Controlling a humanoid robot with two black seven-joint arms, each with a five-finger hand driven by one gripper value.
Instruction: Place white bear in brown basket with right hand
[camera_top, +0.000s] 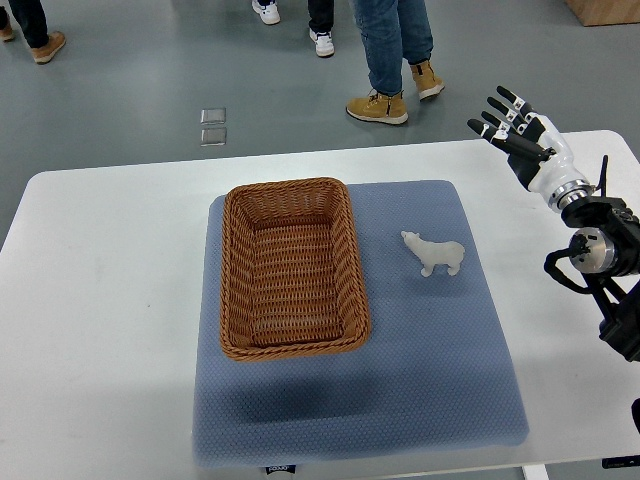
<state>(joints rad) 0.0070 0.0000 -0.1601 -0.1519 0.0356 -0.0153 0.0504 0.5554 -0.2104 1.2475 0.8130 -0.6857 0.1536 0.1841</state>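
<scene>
White bear (435, 254) stands on blue mat (360, 400), at 3 o'clock from the brown basket (290, 268), apart from it. Right hand (515, 128) hovers at 1 o'clock from the bear over the white table (100, 300), fingers spread, holding nothing.

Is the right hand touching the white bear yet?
Apart. The top view shows the right hand raised, fingers spread, near the table's far right edge, with bare blue mat and white table between it and the white bear.
</scene>
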